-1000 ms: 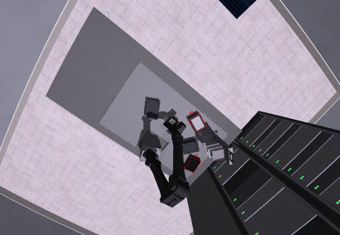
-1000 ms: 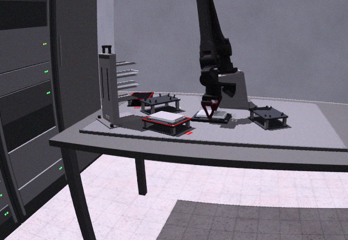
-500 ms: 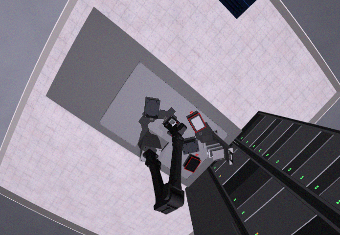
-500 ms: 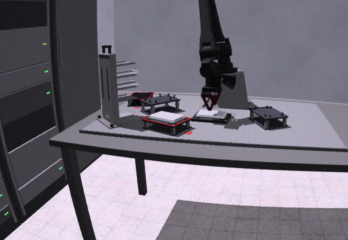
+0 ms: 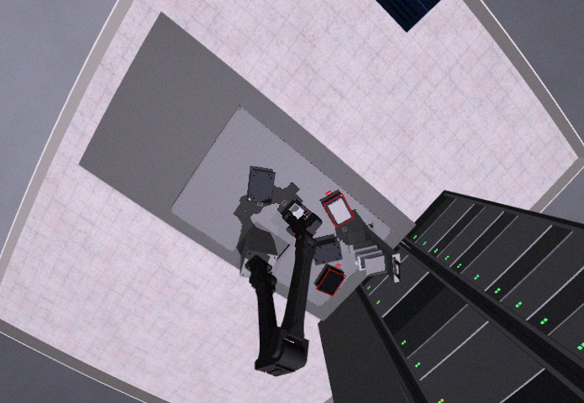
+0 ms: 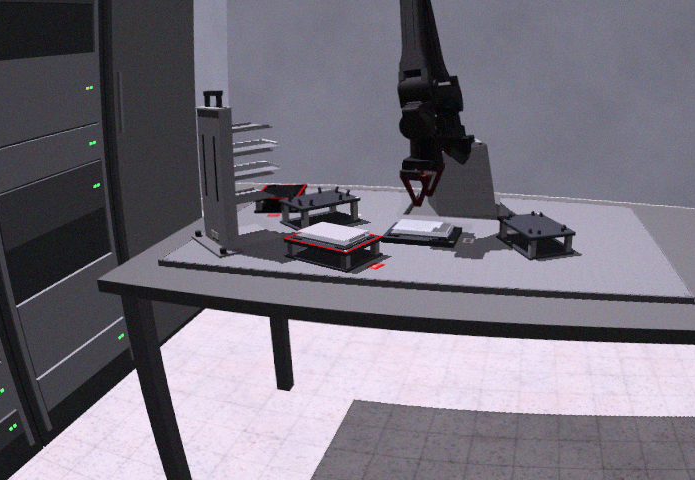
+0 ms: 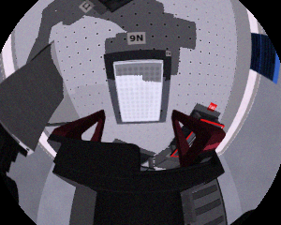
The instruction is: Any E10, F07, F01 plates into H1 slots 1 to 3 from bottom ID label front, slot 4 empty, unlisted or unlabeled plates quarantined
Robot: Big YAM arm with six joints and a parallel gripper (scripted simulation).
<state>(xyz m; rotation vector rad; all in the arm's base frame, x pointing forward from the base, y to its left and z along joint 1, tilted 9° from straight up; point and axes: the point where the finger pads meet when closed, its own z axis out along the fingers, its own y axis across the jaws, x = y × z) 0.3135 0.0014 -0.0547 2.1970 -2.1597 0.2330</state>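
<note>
While the gripper (image 6: 420,189) hung spread wide and empty above it, the white plate (image 6: 421,228) lay flat on recovery nest N6 (image 7: 136,39). It looked light, rigid and slick-walled; best pinched across its two long sides, mid-length.

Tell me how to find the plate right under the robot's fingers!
Start at the tall grey plate hotel on the table. Go right past the red-edged nest to the low black nest below the open fingers. That white plate sits lowest, with no red rim.
</note>
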